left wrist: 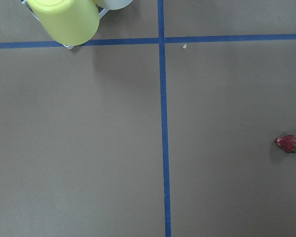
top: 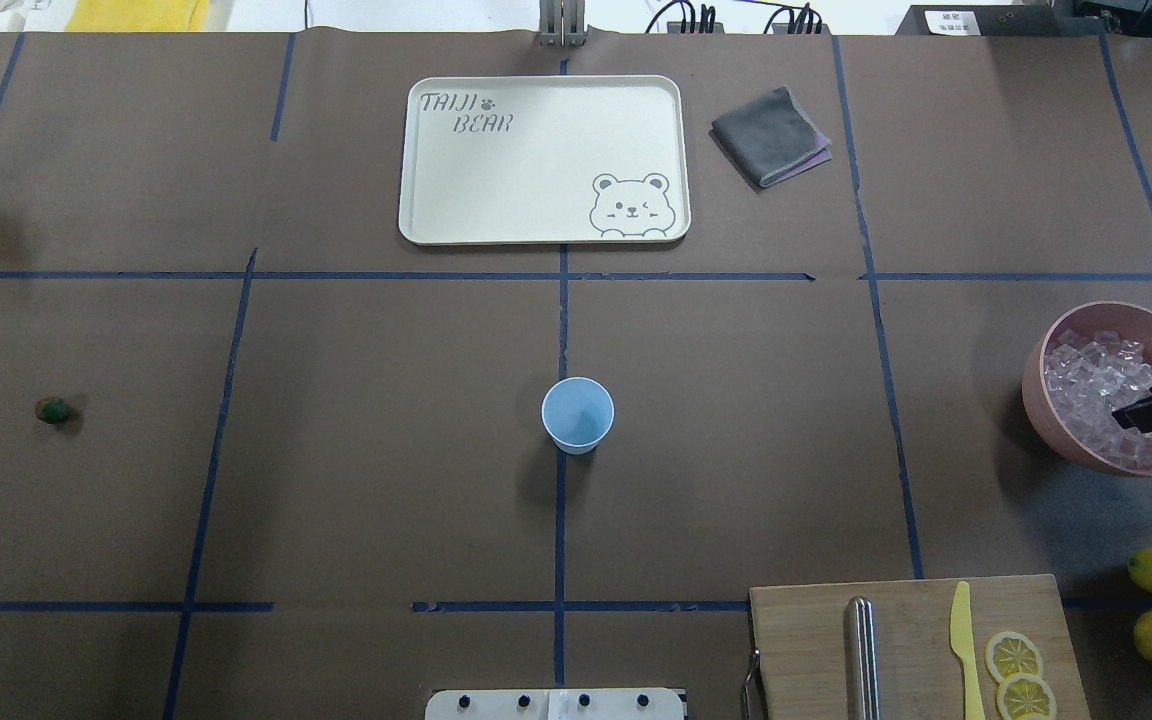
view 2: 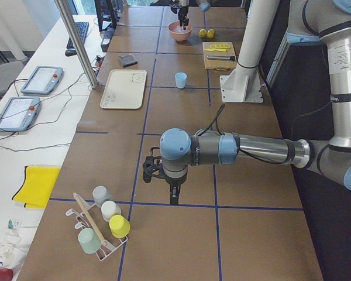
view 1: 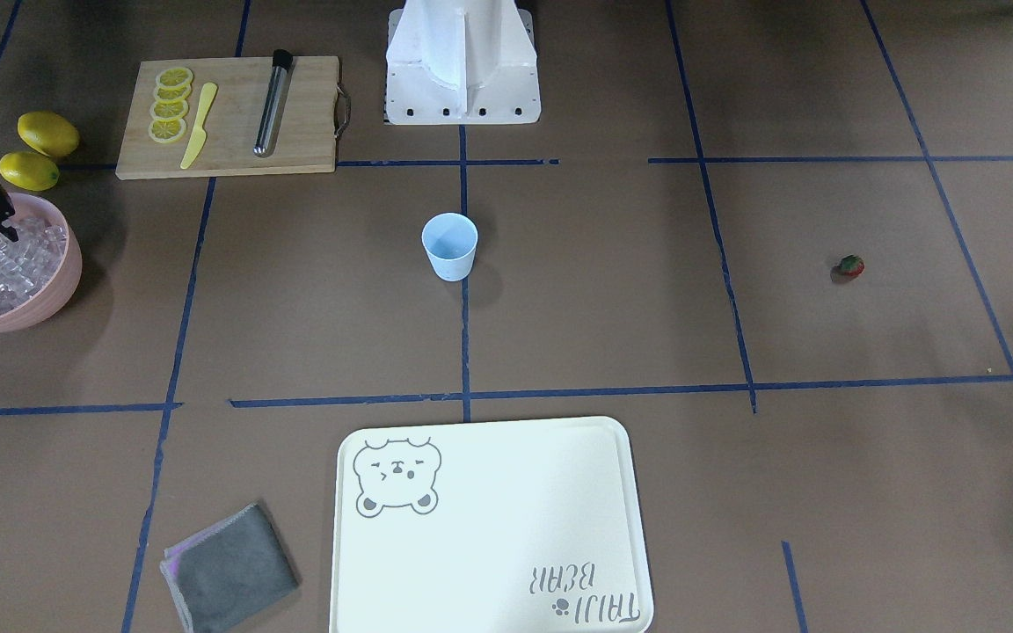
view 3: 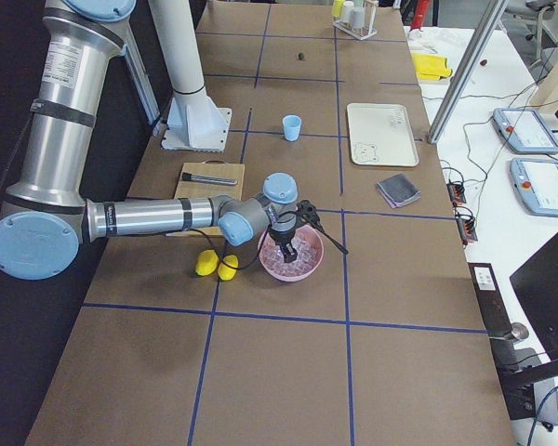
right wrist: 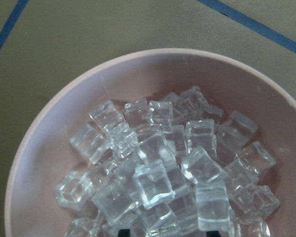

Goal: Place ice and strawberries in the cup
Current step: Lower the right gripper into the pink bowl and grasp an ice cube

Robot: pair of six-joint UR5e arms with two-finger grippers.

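- The ice [right wrist: 158, 182] lies heaped in a pink bowl [right wrist: 44, 148] far out on the robot's right side of the table, clear cubes piled on one another.
- The right gripper [top: 1141, 360] hangs over that bowl, its two fingers spread wide with their tips down at the top of the pile; no cube is seen pinched between them (the wrist view shows only two dark tips at its lower edge, with ice between).
- The cup [view 1: 449, 246] stands upright, mouth up, on a blue tape line at the table's middle, well apart from the bowl.
- The strawberry [view 1: 850, 265] lies on bare table on the robot's left side, well apart from the cup.
- The left gripper [view 2: 173, 198] points down above the table at the left end; whether it is open or closed I cannot tell.
- Two lemons [view 1: 47, 134] sit just beside the bowl, near a cutting board [view 1: 295, 114] that carries lemon slices [view 1: 169, 105], a yellow knife [view 1: 199, 126] and a metal rod [view 1: 272, 103].
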